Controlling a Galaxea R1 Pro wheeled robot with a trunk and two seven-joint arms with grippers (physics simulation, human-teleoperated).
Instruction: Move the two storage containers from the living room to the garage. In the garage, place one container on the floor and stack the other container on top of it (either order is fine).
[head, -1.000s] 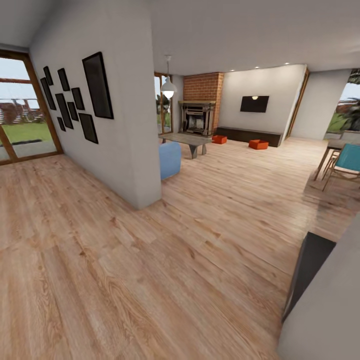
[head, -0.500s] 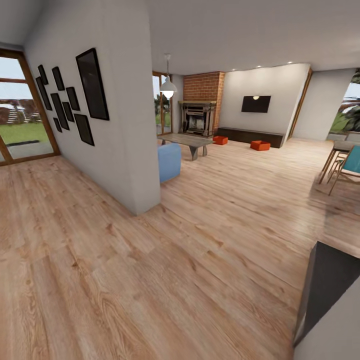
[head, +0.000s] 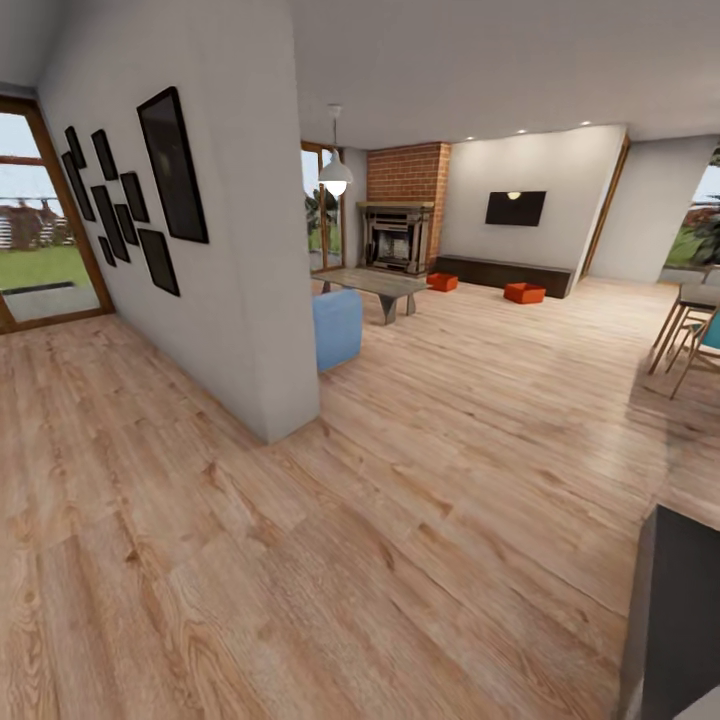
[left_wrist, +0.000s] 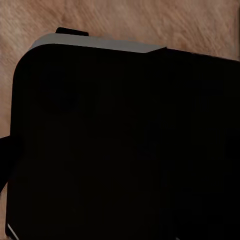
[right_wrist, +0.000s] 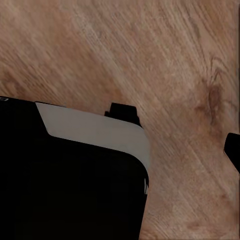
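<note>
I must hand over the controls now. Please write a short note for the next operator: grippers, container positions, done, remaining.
Grippers: the wrist views show dark robot body over light wood-plank floor; open or shut cannot be told.
Things: two orange-red shallow storage containers sit apart on the living-room floor at the far end, one near the red-brick fireplace, the other before the long low dark-wood bench.
Done: nothing carried.
Left: approach, pick up both, take them to the garage, stack.

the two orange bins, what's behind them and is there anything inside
Behind both storage containers runs the low dark bench, under the wall TV. Their insides cannot be made out from here.
</note>
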